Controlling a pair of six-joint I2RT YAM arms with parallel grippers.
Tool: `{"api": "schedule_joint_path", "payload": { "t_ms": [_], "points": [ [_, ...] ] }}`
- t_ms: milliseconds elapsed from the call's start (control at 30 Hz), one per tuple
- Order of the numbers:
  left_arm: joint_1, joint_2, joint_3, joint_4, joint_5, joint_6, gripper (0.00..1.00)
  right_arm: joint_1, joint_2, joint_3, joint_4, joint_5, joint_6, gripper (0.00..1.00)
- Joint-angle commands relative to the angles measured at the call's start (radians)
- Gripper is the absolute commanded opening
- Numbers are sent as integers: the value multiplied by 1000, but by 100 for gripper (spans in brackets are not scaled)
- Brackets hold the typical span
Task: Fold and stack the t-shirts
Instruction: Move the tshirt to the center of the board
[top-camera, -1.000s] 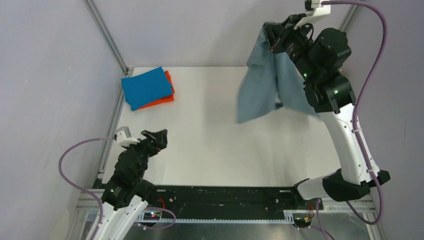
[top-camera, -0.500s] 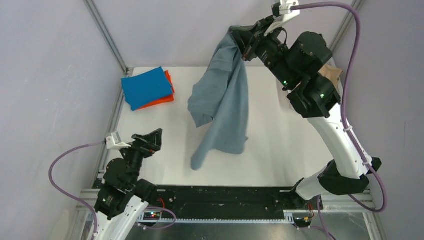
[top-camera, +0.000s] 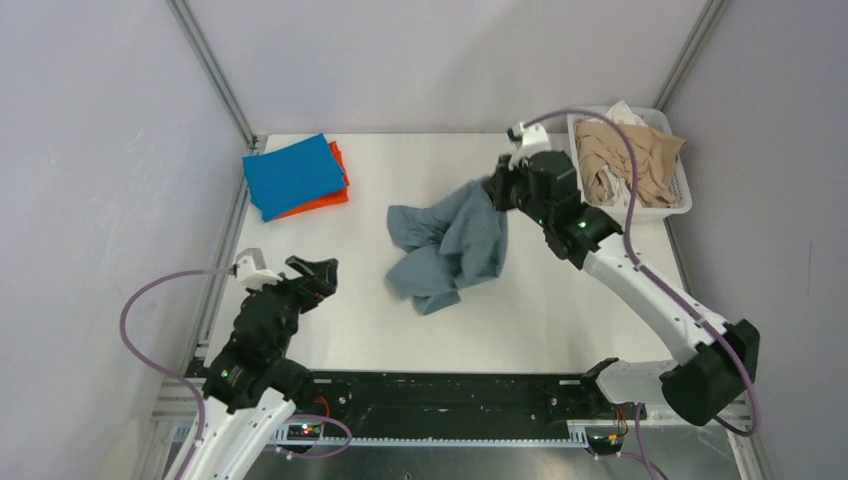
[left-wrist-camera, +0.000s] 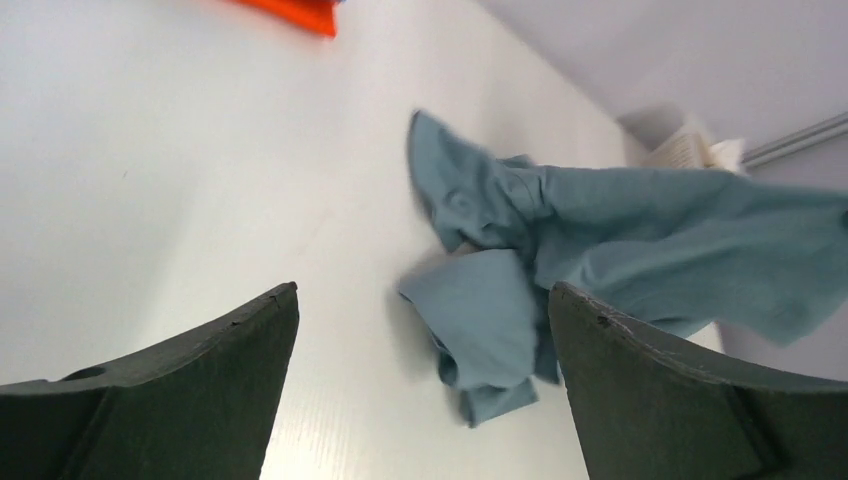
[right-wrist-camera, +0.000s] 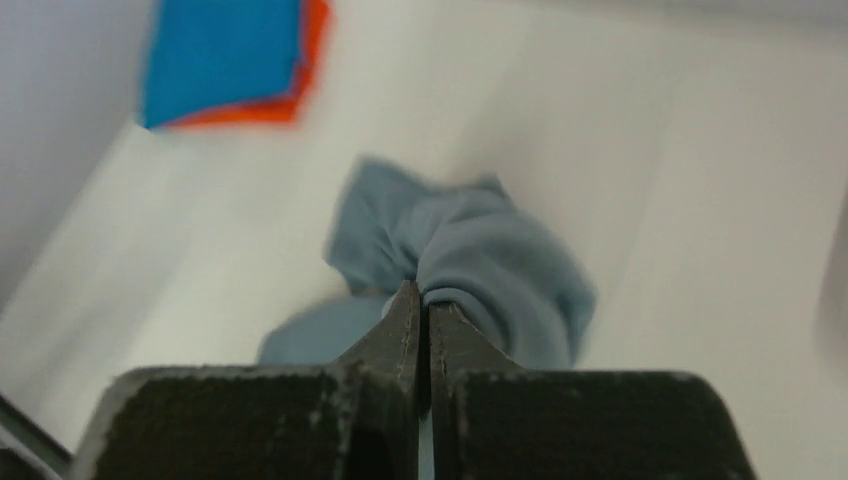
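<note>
Top external: three soft t-shirts. One grey-blue shirt (top-camera: 445, 250) lies crumpled mid-table, a bunched fold pinched in the clenched right gripper (top-camera: 497, 190). One blue shirt (top-camera: 295, 175), folded square, lies atop one folded orange shirt (top-camera: 322, 203) in the far-left corner. Left gripper (top-camera: 318, 275) spread wide, holding nothing. One slatted white basket (top-camera: 680, 205), far right, beige cloth (top-camera: 625, 160) inside.

The left arm (top-camera: 255, 345) and the right arm (top-camera: 640, 285) both have black joint housings and white link shells. Each carries a thin purple cable (top-camera: 124, 318) and a small white camera mount (top-camera: 248, 268). The fingers (left-wrist-camera: 180, 400) are dark grey, wedge-shaped and matte.
</note>
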Motion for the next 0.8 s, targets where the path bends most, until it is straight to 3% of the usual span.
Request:
{"api": "schedule_joint_path", "payload": {
  "t_ms": [0,67,200,267,300,333,367,567,767],
  "points": [
    [-3,128,-38,48,-17,-42,98,-124,23,-296,106,-43,213,0],
    [-3,195,-66,97,7,-40,98,-179,79,-390,159,-34,246,4],
    [-3,356,-89,208,81,-27,98,-247,189,-409,145,-13,256,14],
    [-3,439,-93,266,141,-17,98,-251,196,-404,132,-5,249,40],
    [-3,486,-94,307,183,-13,98,-251,183,-385,115,13,263,62],
    [-2,508,-97,326,206,-6,98,-249,160,-373,57,29,267,90],
    [-3,550,-101,364,243,-4,98,-245,144,-350,29,72,267,95],
    [-9,703,-139,525,410,-18,98,-102,-83,-354,-169,305,251,99],
    [-83,868,-90,587,392,-12,98,8,-256,-489,-264,367,323,99]
  ]
}}
